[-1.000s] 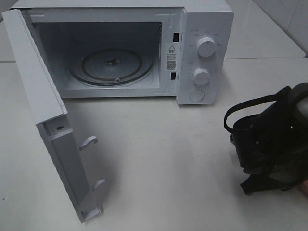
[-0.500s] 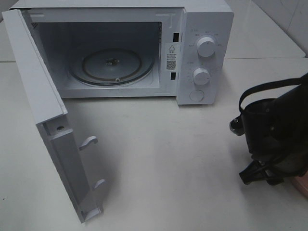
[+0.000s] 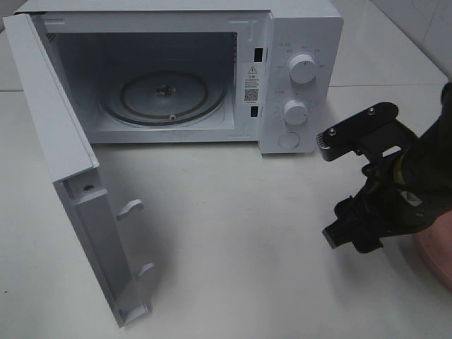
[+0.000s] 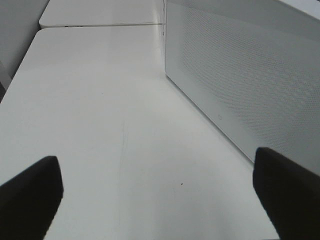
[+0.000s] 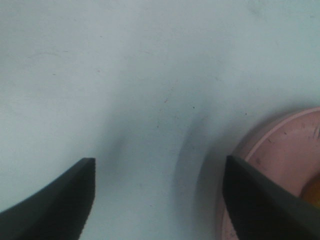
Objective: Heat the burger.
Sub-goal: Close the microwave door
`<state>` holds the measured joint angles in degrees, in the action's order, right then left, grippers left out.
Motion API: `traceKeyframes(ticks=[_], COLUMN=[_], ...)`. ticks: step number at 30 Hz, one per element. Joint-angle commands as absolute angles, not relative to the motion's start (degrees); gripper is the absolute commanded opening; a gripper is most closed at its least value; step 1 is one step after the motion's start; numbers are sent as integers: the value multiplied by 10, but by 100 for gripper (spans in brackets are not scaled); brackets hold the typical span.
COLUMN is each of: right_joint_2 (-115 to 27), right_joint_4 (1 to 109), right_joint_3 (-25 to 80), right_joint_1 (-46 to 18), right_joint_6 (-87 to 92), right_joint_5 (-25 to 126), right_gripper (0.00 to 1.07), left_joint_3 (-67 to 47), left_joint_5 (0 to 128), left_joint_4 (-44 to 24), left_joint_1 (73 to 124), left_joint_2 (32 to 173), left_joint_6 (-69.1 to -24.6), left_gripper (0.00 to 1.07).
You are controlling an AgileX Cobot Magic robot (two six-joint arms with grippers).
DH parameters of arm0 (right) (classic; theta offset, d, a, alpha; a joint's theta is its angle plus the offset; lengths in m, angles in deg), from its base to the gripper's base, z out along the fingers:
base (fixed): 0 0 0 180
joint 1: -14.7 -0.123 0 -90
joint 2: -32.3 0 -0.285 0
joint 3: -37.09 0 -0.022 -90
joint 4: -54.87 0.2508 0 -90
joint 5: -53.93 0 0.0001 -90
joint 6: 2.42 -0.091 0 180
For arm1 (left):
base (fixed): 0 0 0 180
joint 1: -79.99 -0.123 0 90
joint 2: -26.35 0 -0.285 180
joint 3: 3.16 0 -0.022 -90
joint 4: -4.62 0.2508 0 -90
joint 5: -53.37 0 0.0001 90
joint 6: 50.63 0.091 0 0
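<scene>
Only a small golden-brown sliver [image 5: 311, 190], possibly the burger, shows on the pink plate [image 5: 280, 165] at the edge of the right wrist view. In the exterior high view the burger is hidden behind my right arm, and just the plate's rim [image 3: 436, 258] peeks out at the right edge. My right gripper [image 3: 329, 191] is open and empty over the table, its jaws beside the plate, one of its fingers [image 5: 260, 200] over the rim. My left gripper [image 4: 157, 195] is wide open and empty above the bare table; it is outside the exterior high view.
The white microwave [image 3: 304, 28] stands at the back with its door [image 3: 56, 141] swung out to the left and the glass turntable [image 3: 164, 95] bare. The door's perforated panel [image 4: 250, 85] runs beside my left gripper.
My right gripper has opened and turned its fingers toward the microwave side. The arm shifted left, uncovering more of the pink plate's rim. The left gripper has not changed.
</scene>
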<state>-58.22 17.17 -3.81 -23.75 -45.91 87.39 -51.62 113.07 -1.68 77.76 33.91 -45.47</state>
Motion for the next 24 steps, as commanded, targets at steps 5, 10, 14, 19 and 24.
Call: traceKeyframes(ticks=[5, 10, 14, 19, 24], right_joint_2=[-516, -469, -430, -371, -323], right_joint_4=[255, 344, 394, 422, 422], right_joint_3=[-37, -37, -37, -37, -37], right_joint_1=[-235, -235, -235, -235, -235], right_joint_6=[-330, -226, -174, -147, -146], right_joint_5=[873, 873, 878, 915, 959], right_gripper=[84, 81, 80, 79, 78], left_joint_3=[-518, -518, -518, -518, -518], left_joint_5=[1129, 1129, 1129, 1129, 1129], left_joint_4=[-18, -18, -18, -18, -18], left_joint_1=[775, 775, 775, 775, 775], left_joint_2=[327, 327, 327, 327, 327], left_joint_6=[-453, -453, -453, -453, -453], left_gripper=[98, 98, 98, 98, 98])
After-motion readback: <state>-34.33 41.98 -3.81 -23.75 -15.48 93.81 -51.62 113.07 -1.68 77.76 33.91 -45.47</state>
